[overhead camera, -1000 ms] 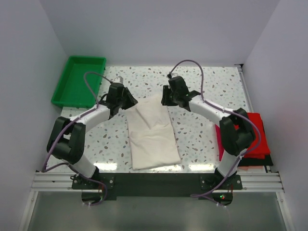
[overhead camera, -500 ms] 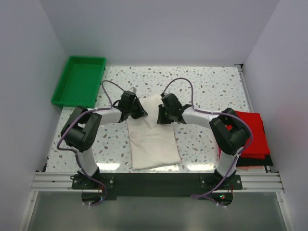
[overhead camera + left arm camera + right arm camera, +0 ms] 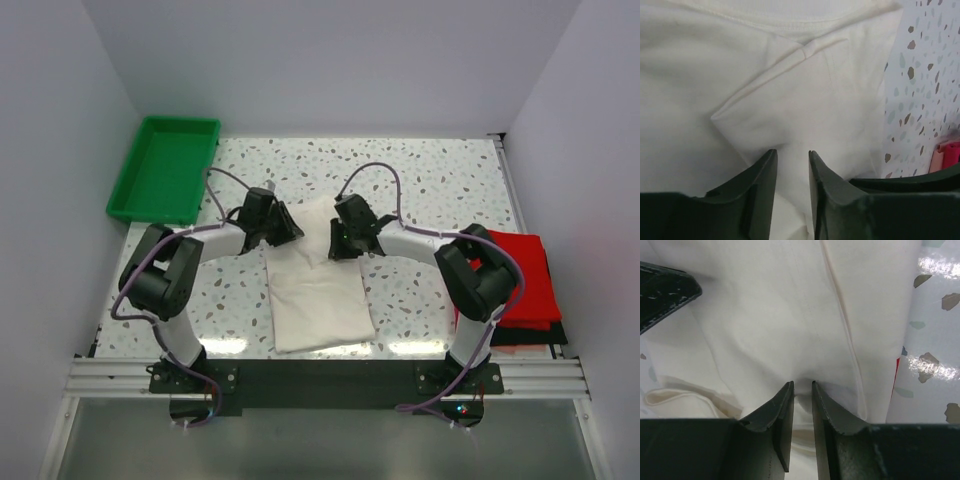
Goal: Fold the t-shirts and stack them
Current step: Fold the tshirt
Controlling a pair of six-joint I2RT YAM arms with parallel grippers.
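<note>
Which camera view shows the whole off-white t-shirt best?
The top external view: the off-white t-shirt lies there whole, folded into a long strip. The left wrist and right wrist views show only close cloth, seams and folds.

Free passage is given by bare table (image 3: 440, 175) across the upper centre and upper right of the frame. The upper left is blocked by the green tray (image 3: 165, 170), the right edge by stacked red t-shirts (image 3: 535, 290) (partly hidden behind the right arm (image 3: 478, 275)), and the centre by the off-white t-shirt (image 3: 318, 300).
</note>
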